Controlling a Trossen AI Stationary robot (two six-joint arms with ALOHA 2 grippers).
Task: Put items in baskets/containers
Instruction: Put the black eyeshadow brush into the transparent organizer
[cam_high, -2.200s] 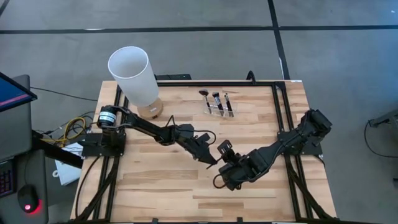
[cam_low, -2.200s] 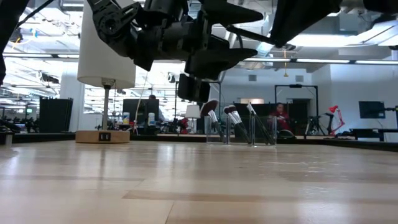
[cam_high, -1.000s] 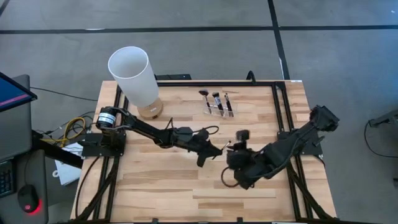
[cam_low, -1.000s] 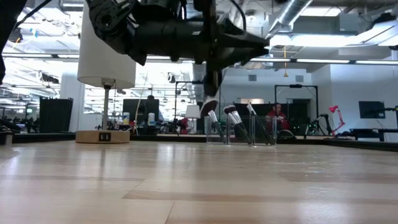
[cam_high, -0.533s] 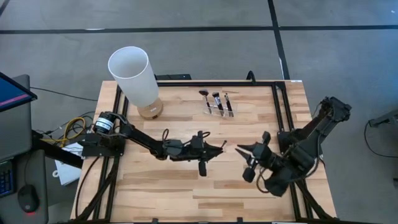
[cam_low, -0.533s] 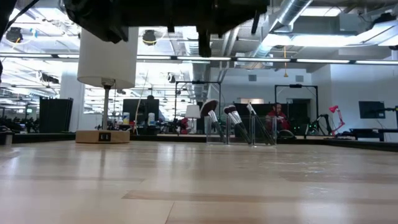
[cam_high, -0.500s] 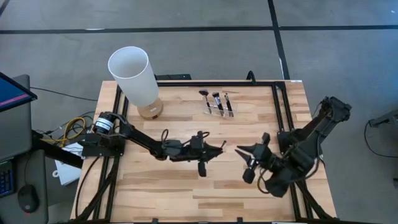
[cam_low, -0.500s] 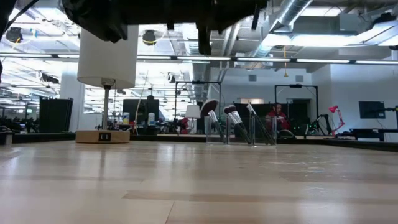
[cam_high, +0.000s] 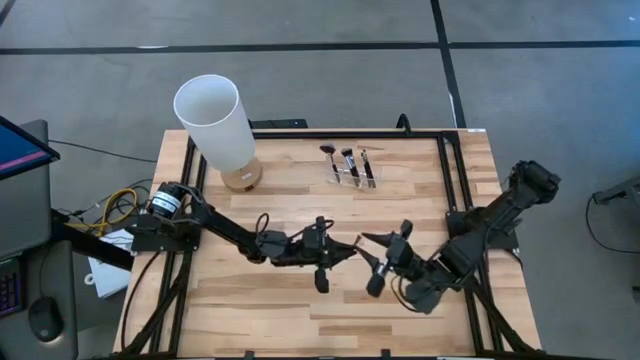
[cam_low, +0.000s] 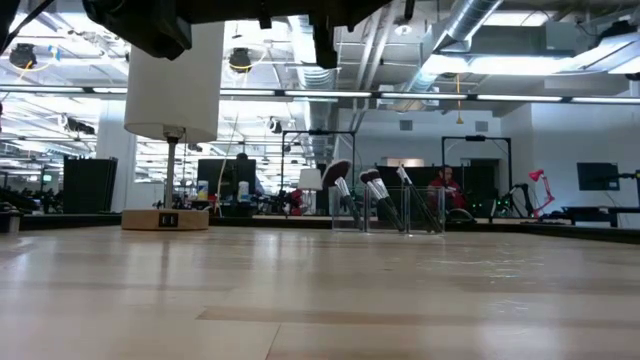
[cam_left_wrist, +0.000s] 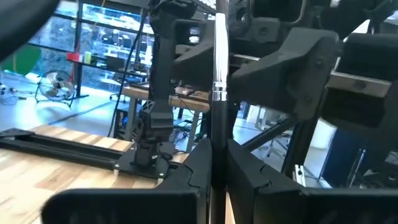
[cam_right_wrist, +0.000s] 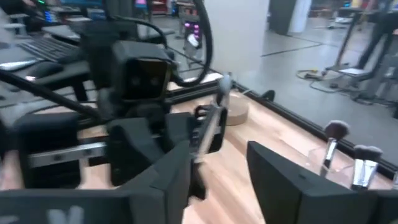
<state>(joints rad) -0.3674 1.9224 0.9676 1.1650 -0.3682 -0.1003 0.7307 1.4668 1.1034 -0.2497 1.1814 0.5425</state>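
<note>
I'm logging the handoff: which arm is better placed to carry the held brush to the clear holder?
Probably the left. The left gripper is shut on a brush, while the right gripper faces it open and empty. The clear holder stands at the table's far edge.

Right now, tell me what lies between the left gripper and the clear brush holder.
In the high view, only bare wooden table lies between the left gripper, shut on a brush, and the clear brush holder.

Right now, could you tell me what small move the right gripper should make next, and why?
Probably ease the right gripper forward until its open fingers straddle the brush, then close: the left gripper is shut on that brush, facing it, still apart.
</note>
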